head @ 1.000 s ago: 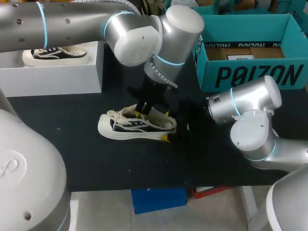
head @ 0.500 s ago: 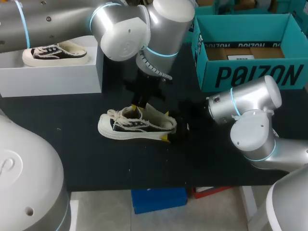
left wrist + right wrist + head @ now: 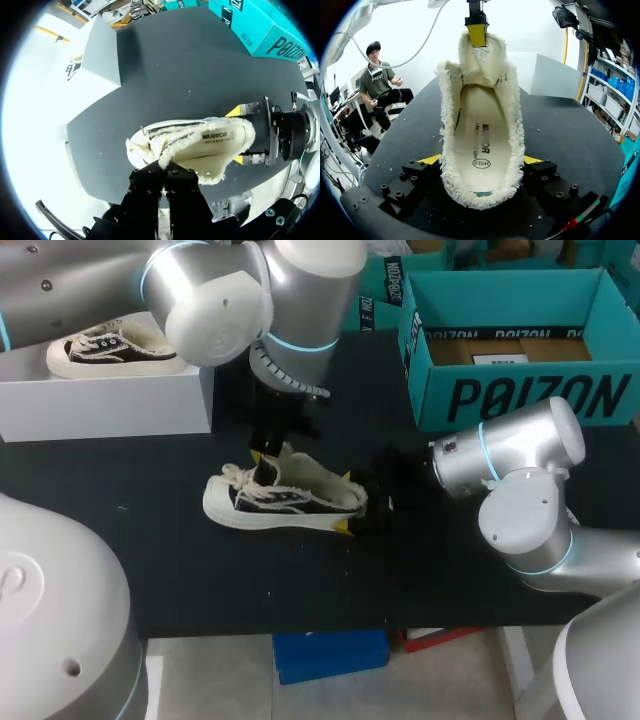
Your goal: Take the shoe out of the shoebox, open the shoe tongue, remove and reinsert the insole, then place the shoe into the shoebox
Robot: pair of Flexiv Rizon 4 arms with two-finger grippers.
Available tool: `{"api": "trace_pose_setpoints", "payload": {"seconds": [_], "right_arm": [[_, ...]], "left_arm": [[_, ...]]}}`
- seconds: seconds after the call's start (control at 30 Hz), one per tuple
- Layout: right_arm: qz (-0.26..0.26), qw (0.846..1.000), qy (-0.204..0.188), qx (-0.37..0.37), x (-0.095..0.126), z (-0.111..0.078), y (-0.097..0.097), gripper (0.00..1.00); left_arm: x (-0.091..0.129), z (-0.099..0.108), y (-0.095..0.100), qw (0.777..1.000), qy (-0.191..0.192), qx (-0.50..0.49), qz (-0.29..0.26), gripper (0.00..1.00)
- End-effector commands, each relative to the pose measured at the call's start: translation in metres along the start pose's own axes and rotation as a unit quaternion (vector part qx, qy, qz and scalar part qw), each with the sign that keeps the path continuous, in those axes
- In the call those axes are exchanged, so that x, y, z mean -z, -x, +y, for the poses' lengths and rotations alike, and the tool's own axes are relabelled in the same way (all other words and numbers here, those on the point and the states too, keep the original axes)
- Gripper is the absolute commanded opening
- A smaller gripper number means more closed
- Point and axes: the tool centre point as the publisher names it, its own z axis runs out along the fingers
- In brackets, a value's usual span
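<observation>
left hand [image 3: 262, 462] pinches tongue [image 3: 480, 62] | right hand [image 3: 347, 502] clamps shoe [image 3: 285, 498] at heel, both sides | shoe central on surface [image 3: 200, 580], well apart from shoebox [image 3: 520, 390] and front edge

The left arm [image 3: 200, 300], in the upper left of the head view, is fat silver tubes with round ends and thin blue rings. The right arm [image 3: 520, 480], at the lower right, looks the same. The left gripper [image 3: 163, 171] is black. The right gripper [image 3: 482, 160] is black with round screws, yellow tips, and thin red and green wires.

Left arm [image 3: 200, 300] across centre, jaws pinched; right arm [image 3: 510, 455] low, jaws clamping.
</observation>
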Motion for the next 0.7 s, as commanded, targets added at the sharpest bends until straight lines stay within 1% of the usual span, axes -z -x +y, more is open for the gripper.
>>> {"api": "trace_pose_setpoints", "payload": {"seconds": [0.03,0.23,0.47,0.7], "right_arm": [[-0.001,1.000,-0.001,0.000,-0.005,-0.003,0.000,0.00],[-0.001,1.000,-0.001,0.000,-0.005,-0.003,0.000,0.00],[-0.001,1.000,-0.001,0.000,-0.005,-0.003,0.000,0.00],[-0.001,1.000,-0.001,0.000,-0.005,-0.003,0.000,0.00]], "left_arm": [[-0.007,0.009,0.010,1.000,-0.005,0.003,0.007,0.00],[-0.018,0.017,0.023,1.000,0.001,0.017,0.003,0.00],[-0.024,0.023,0.039,0.999,0.002,0.033,-0.006,0.00],[-0.042,0.027,0.043,0.999,0.021,0.033,-0.012,0.00]]}}
